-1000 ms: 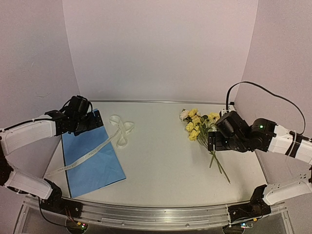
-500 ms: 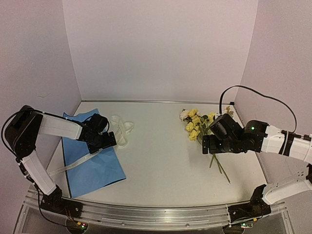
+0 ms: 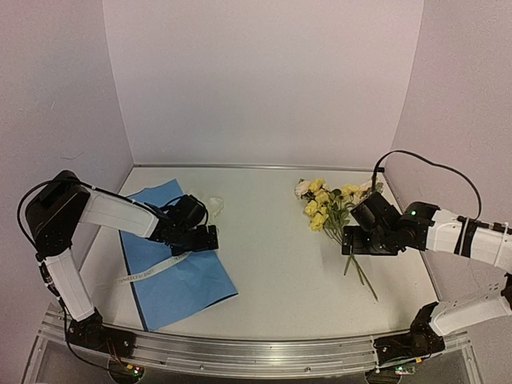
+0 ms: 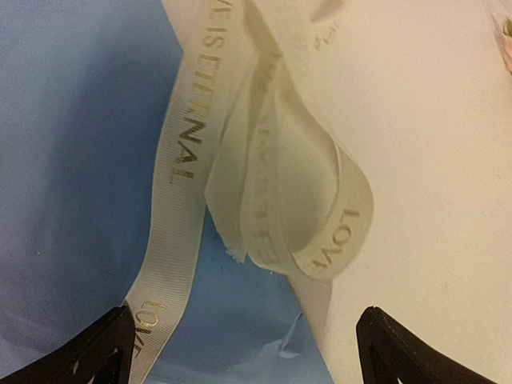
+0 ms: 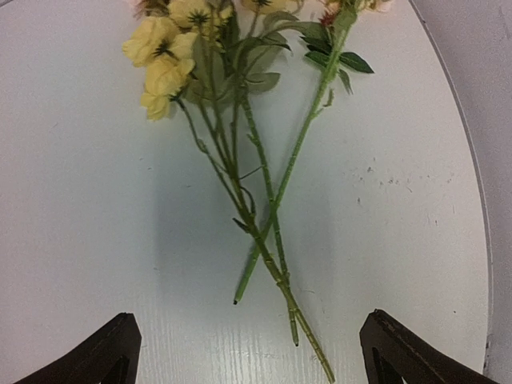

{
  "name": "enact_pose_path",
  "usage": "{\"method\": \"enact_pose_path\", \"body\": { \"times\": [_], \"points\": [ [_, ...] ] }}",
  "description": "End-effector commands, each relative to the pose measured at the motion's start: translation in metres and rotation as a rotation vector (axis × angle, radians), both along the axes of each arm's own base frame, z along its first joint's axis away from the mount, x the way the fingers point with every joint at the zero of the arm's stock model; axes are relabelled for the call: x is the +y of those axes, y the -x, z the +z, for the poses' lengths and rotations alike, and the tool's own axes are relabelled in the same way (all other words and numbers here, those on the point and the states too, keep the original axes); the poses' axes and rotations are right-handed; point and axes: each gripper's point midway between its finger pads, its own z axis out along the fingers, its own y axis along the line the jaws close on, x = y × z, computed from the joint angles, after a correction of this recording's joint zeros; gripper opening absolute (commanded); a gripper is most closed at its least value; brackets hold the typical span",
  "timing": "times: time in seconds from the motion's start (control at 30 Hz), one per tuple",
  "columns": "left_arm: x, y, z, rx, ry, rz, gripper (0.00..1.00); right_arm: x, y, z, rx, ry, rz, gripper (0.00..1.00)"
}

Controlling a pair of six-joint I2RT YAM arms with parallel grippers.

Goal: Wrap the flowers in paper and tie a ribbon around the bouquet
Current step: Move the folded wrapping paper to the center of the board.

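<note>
Left claw [image 4: 244, 354] agape over ribbon [image 4: 276, 188], dragging it and the paper right.

Two slender robot arms, each built from white tubular links joined by chunky black rounded housings. The left arm [image 3: 112, 214] has one large black housing [image 3: 52, 212] between its white links. The right arm [image 3: 472, 240] has a black cable [image 3: 432, 164] arching in a loop above it, and a small green light [image 3: 412, 213] glows on one black joint. Black bases are bolted to a silver metal rail [image 3: 256, 352], with tiny red and green status lights [image 3: 134, 370] nearby. From the wrist cameras, the jaws show as matte black, angular tips.
</note>
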Motion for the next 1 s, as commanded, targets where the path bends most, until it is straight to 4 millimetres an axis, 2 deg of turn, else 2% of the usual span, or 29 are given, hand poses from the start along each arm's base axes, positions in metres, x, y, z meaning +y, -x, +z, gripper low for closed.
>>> {"method": "enact_pose_path", "body": {
  "times": [0.0,0.2,0.3,0.4,0.53,0.6,0.73,0.97],
  "points": [
    [-0.038,0.056,-0.028,0.162,0.017,-0.186,1.0,-0.023,-0.007,-0.017,0.07,-0.029,-0.108,0.98],
    [-0.087,0.099,-0.011,0.175,0.062,-0.384,1.0,-0.015,-0.013,-0.028,0.134,-0.034,-0.093,0.98],
    [-0.092,0.098,0.016,0.115,0.078,-0.388,1.0,-0.008,-0.009,-0.035,0.168,-0.061,-0.077,0.97],
    [-0.086,0.081,0.051,0.026,0.048,-0.343,0.98,-0.003,-0.005,-0.037,0.179,-0.069,-0.068,0.96],
    [-0.079,0.053,0.065,-0.035,-0.063,-0.298,0.92,-0.002,-0.002,-0.039,0.174,-0.084,-0.076,0.95],
    [-0.082,0.04,0.06,-0.03,-0.097,-0.304,0.9,-0.004,-0.003,-0.037,0.164,-0.084,-0.082,0.95],
    [-0.104,0.01,0.057,-0.062,-0.135,-0.341,0.93,-0.011,-0.002,-0.031,0.13,-0.076,-0.097,0.96],
    [-0.136,-0.046,0.033,-0.078,-0.221,-0.365,0.96,-0.023,0.004,-0.02,0.078,-0.081,-0.11,0.98]
  ]
}}
